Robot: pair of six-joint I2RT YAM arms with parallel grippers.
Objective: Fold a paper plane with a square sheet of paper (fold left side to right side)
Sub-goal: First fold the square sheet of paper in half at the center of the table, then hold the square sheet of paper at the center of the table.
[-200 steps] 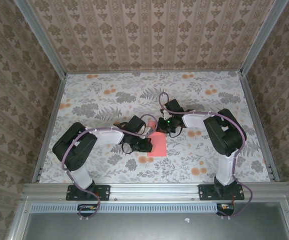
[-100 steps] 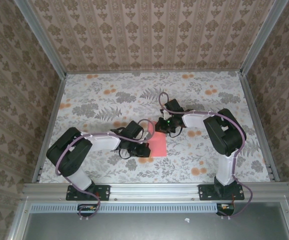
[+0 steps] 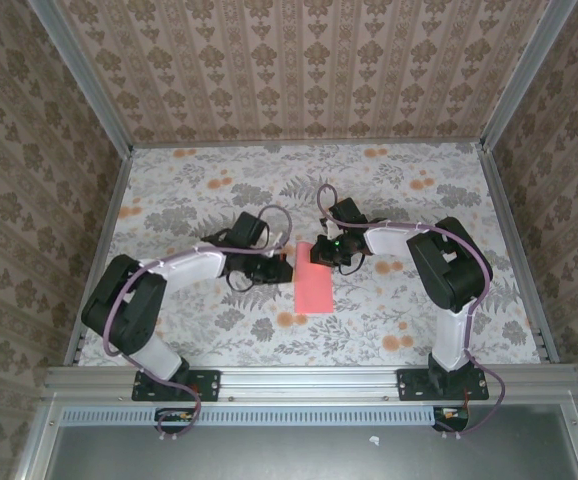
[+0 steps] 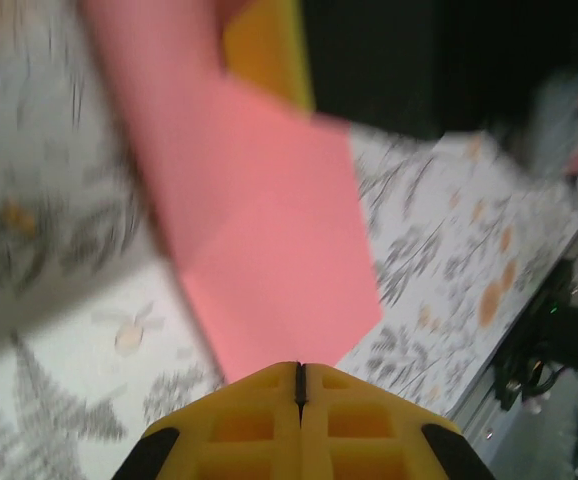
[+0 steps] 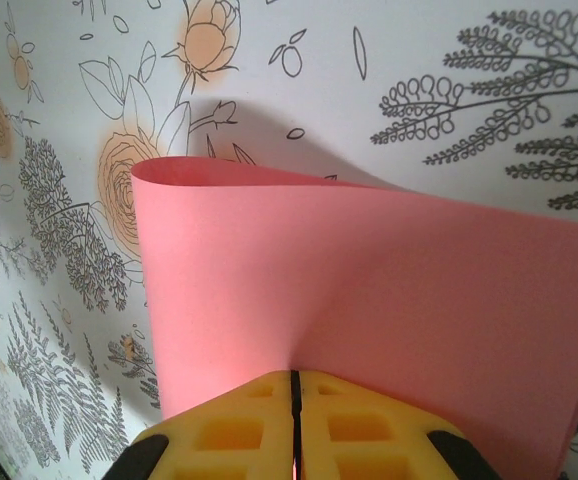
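The square sheet of paper (image 3: 312,288) lies mid-table, folded over into a narrow salmon-pink strip. My left gripper (image 3: 281,268) is shut, its tips at the strip's left edge. In the left wrist view the paper (image 4: 269,220) spreads just beyond the closed yellow tips of the left gripper (image 4: 299,366), and nothing shows between them. My right gripper (image 3: 321,255) sits at the strip's far end. In the right wrist view the right gripper (image 5: 294,374) is shut on the paper (image 5: 369,290), which bulges up with a rounded fold at its left.
The flower-print table (image 3: 199,200) is boxed in by patterned walls and metal posts. A metal rail (image 3: 309,378) runs along the near edge, behind the two arm bases. There is open tabletop left, right and beyond the paper.
My left gripper has slid from the near part of the paper's left edge toward the far end, uncovering more of the strip. The right arm has stayed put.
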